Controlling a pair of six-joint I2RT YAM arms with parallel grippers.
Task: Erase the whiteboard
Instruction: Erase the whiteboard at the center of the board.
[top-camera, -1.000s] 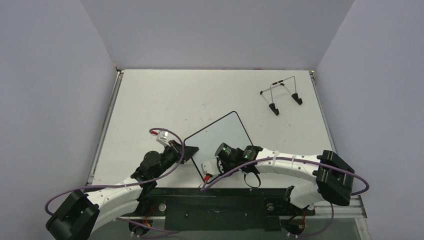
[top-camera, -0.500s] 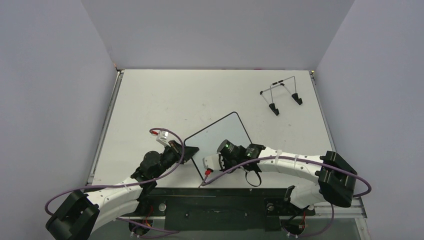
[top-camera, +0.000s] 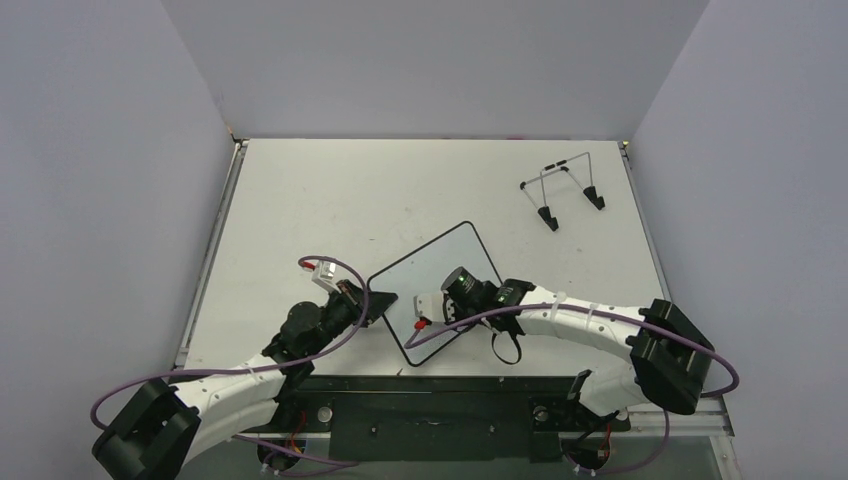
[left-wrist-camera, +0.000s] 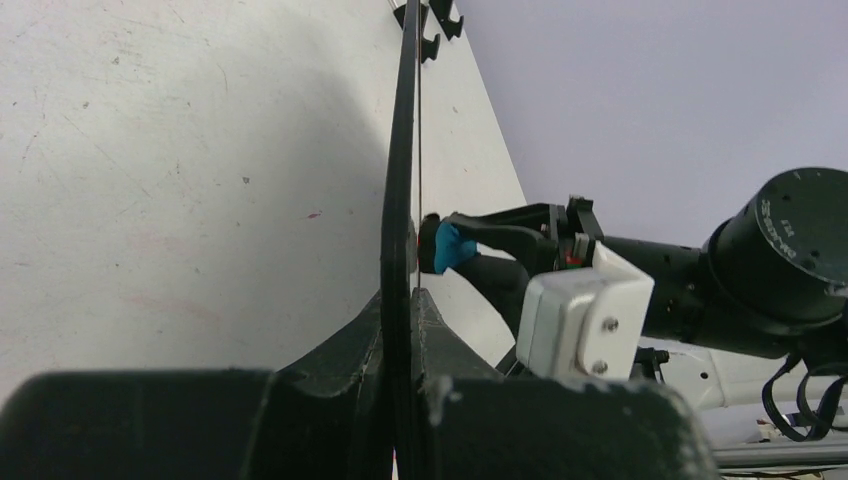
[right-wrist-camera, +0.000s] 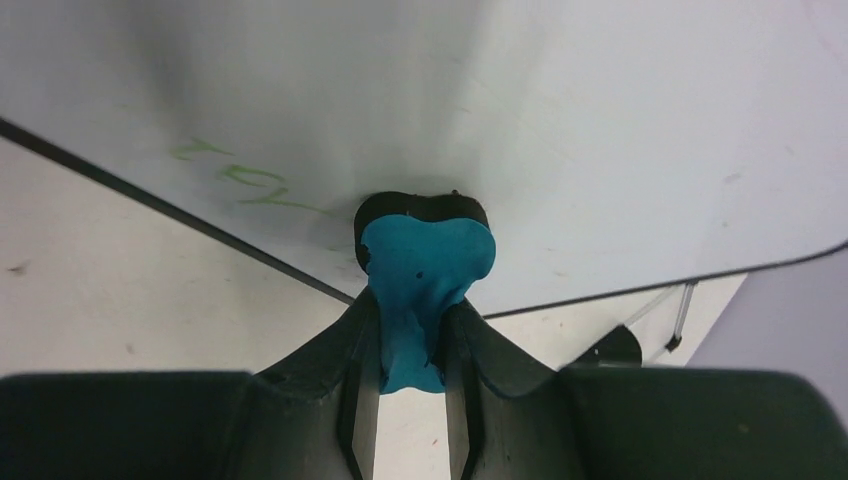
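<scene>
Blue eraser (right-wrist-camera: 425, 265) on the whiteboard (top-camera: 440, 270), green marks (right-wrist-camera: 245, 180) not yet wiped
The whiteboard sits at the near middle of the table (top-camera: 330, 190), its left corner pinched tight in the left gripper (left-wrist-camera: 400, 320). The right gripper (right-wrist-camera: 408, 335) is closed on the eraser, which presses against the board's face. The faint green marks lie just beside the eraser, so I judge wiping under way but not finished; most of the face looks clean. The table is white and scuffed, a wire stand (top-camera: 565, 190) sits far right, and plain grey walls (top-camera: 430, 60) close it in

Even, soft overhead light; grey shadow across the whiteboard (right-wrist-camera: 600, 150); close foreground blurred
</scene>
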